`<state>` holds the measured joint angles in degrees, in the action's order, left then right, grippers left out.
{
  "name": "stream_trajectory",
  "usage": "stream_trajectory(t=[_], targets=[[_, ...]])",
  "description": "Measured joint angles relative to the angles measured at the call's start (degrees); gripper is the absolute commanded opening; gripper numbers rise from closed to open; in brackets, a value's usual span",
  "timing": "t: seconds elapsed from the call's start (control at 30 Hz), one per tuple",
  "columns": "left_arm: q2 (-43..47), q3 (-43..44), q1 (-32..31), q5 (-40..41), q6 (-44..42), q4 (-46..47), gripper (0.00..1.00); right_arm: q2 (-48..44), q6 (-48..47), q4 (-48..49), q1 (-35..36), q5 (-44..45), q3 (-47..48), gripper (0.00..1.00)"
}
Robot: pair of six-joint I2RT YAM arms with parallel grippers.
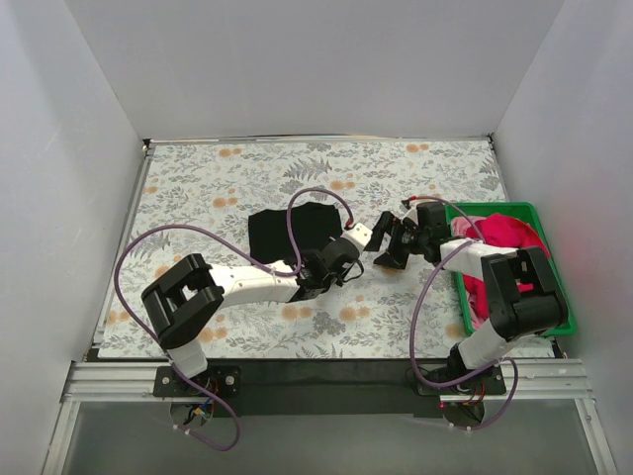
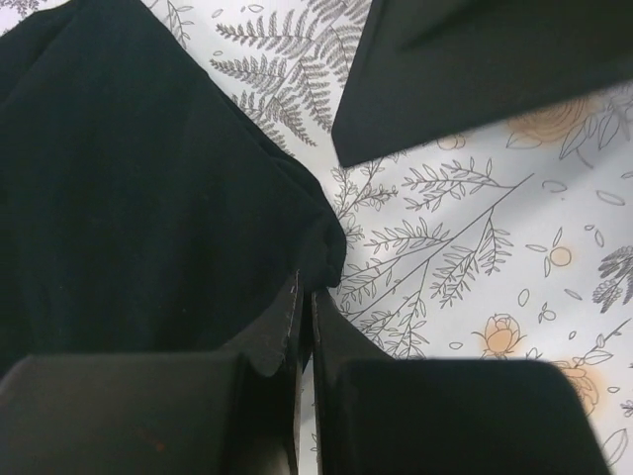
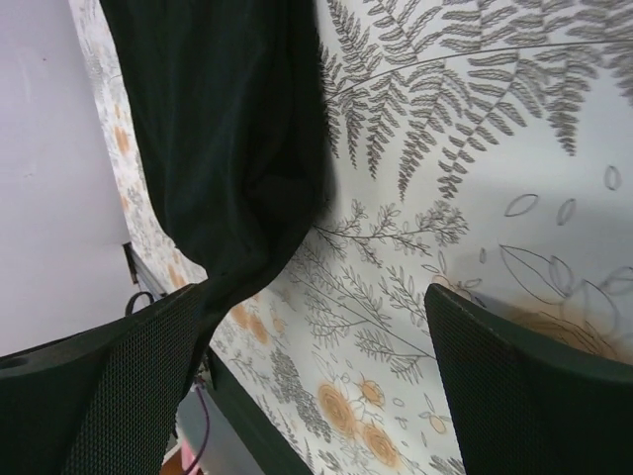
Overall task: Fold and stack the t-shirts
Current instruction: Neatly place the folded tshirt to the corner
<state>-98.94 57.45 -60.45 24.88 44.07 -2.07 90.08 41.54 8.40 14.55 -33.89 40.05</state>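
The black t-shirt (image 1: 292,230) lay on the worktop (image 1: 198,188), its corner pinched in the left gripper (image 2: 305,297), whose fingers were pressed nearly together. The right gripper (image 3: 312,297) hung just beside it, spread wide, holding nothing. The pinkish-red t-shirt (image 1: 499,233) sat in the green crate (image 1: 490,206).

No legible text, labels, brands or numbers in any view: black t-shirt (image 1: 292,230), green crate (image 1: 492,207) and floral table cover (image 1: 415,178) show no readable markings.

Top overhead; wrists close, sharing black t-shirt (image 2: 119,198).
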Motion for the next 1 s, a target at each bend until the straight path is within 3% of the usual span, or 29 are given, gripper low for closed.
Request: stream_trajectory(t=[0.4,0.63,0.8,0.93,1.0], targets=[[1.0,-0.8,0.8,-1.5,4.0,0.4,0.00,8.7,15.5,20.1,6.0,1.0,-2.5,0.84],[1.4,-1.7,0.8,-1.6,5.7,1.2,0.00,14.4,21.6,26.8,10.5,1.1,0.1,0.78],[1.8,-1.7,0.8,-1.6,6.8,1.3,0.00,17.4,23.0,28.7,12.3,1.3,1.7,0.54],[2.0,-1.7,0.9,-1.6,8.0,1.2,0.08,19.5,21.3,27.5,12.5,2.6,3.1,0.29],[2.0,-1.7,1.1,-1.6,8.8,1.2,0.20,20.3,19.8,26.6,12.5,2.7,3.9,0.13]])
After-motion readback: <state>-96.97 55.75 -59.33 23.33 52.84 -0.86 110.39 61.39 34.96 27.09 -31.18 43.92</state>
